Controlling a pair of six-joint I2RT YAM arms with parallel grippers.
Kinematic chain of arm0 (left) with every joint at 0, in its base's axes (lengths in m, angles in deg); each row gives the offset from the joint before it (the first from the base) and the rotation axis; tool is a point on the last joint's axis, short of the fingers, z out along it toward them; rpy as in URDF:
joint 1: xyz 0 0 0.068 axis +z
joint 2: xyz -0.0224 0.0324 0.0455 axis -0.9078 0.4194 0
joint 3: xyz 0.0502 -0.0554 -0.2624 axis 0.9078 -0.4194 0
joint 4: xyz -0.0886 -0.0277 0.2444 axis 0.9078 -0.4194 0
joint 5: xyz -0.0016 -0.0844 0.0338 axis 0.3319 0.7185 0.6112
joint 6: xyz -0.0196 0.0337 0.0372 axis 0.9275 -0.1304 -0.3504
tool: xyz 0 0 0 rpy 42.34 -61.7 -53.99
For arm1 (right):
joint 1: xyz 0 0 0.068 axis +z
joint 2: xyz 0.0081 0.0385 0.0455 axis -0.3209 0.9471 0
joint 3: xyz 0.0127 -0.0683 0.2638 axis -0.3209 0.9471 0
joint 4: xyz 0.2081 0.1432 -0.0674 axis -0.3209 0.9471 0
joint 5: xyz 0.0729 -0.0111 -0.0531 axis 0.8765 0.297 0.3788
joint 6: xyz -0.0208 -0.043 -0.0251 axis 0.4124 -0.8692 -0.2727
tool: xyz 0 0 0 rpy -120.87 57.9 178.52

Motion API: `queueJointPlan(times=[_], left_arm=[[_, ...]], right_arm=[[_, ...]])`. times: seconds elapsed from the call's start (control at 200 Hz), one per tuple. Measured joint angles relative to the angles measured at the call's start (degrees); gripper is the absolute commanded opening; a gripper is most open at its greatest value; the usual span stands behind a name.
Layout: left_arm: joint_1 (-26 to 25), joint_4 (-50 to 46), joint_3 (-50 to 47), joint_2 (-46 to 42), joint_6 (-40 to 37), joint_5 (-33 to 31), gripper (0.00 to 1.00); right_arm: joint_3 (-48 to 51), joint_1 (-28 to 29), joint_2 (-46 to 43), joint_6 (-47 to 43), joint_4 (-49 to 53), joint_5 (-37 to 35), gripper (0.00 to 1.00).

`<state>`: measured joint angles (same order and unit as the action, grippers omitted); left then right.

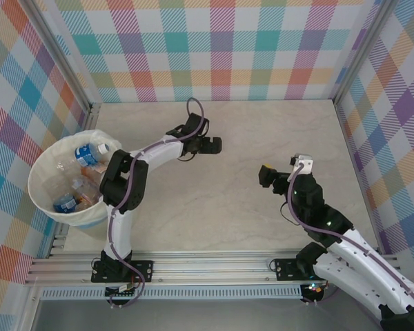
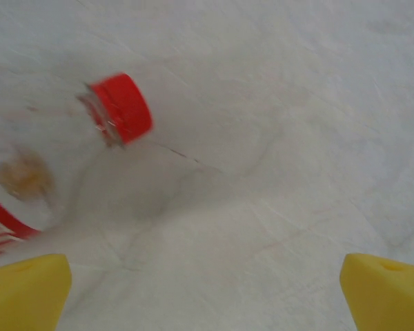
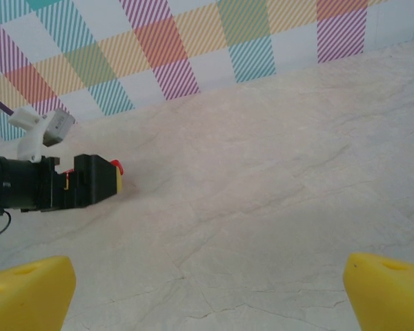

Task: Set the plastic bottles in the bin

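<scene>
A clear plastic bottle (image 2: 69, 158) with a red cap (image 2: 121, 107) and a red label lies on the table, ahead and to the left of my left gripper (image 2: 207, 289). That gripper is open, its yellow fingertips (image 2: 27, 289) wide apart with nothing between them. From above, the left gripper (image 1: 196, 136) hovers over the middle of the table. The bin (image 1: 38, 200) stands at the far left with several bottles (image 1: 86, 153) inside. My right gripper (image 1: 279, 172) is open over bare table, and from its own wrist view the left gripper (image 3: 90, 181) hides all but a bit of the red cap (image 3: 116, 165).
Checked walls close in the table on three sides. The left arm's elbow (image 1: 121, 176) stands right beside the bin's rim. A metal rail (image 1: 207, 265) runs along the near edge.
</scene>
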<state>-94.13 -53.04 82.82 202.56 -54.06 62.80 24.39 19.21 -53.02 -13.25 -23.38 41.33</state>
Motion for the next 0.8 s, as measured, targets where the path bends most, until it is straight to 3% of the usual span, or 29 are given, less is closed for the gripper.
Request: queueJointPlan(times=[0.33,0.51,0.8], left_arm=[[8.92,4.42,-7.76,-2.56,0.09,-1.46,1.00],[12.44,5.68,-8.37,-4.81,-1.44,3.72,1.00],[13.81,5.18,1.49,-1.44,0.26,-0.42,1.00]], right_arm=[[0.09,0.00,-0.37,0.02,0.50,-0.24,1.00],[0.09,0.00,0.81,0.02,0.46,-0.42,1.00],[0.09,-0.04,1.29,0.04,0.57,-0.42,1.00]])
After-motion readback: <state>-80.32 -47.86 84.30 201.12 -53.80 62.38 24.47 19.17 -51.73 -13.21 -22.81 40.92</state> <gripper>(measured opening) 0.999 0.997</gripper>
